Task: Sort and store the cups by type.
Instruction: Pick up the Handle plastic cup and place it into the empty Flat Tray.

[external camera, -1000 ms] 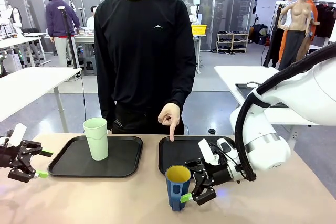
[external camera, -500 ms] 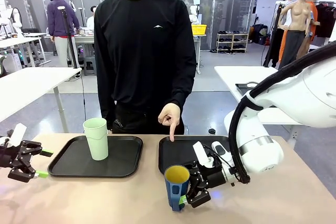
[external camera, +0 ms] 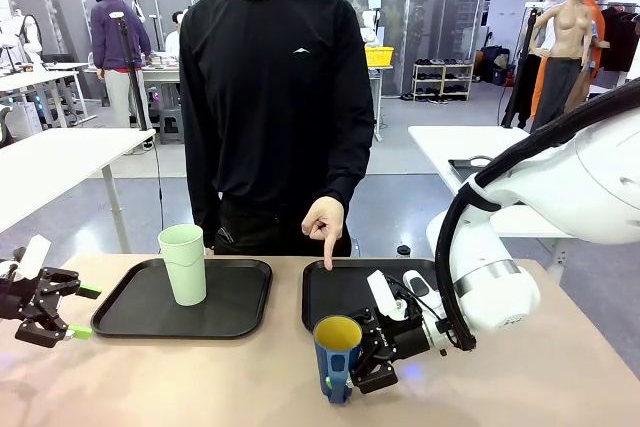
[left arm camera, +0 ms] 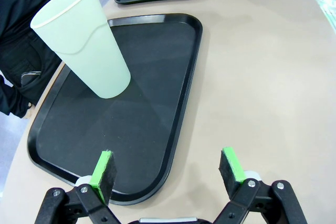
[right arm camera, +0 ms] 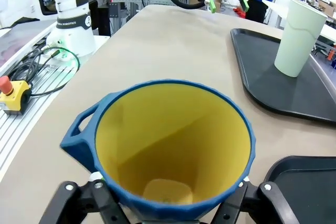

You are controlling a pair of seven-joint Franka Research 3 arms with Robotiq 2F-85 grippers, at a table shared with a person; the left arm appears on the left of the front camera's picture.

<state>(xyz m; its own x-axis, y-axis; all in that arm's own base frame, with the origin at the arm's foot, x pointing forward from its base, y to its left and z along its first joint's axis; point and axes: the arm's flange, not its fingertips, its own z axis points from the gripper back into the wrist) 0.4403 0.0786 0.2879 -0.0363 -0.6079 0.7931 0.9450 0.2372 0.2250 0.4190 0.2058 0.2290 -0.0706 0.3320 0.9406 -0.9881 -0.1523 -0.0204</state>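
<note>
Right gripper [external camera: 352, 372] now clamped on blue cup [external camera: 337, 357]; left gripper [left arm camera: 167, 170] wide, empty; no legible writing.

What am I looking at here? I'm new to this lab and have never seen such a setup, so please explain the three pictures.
Two white robot arms share a table with a person standing opposite. The front picture looks across the table from the robot's side. The other two come from cameras on each arm's wrist, looking along its fingers. Two black trays lie on the table: the left tray carries a tall pale green cup, and the person's hand points down at the right tray. The right gripper is closed around a blue cup with a yellow inside, standing on the table in front of that tray. The left gripper waits open, holding nothing.
</note>
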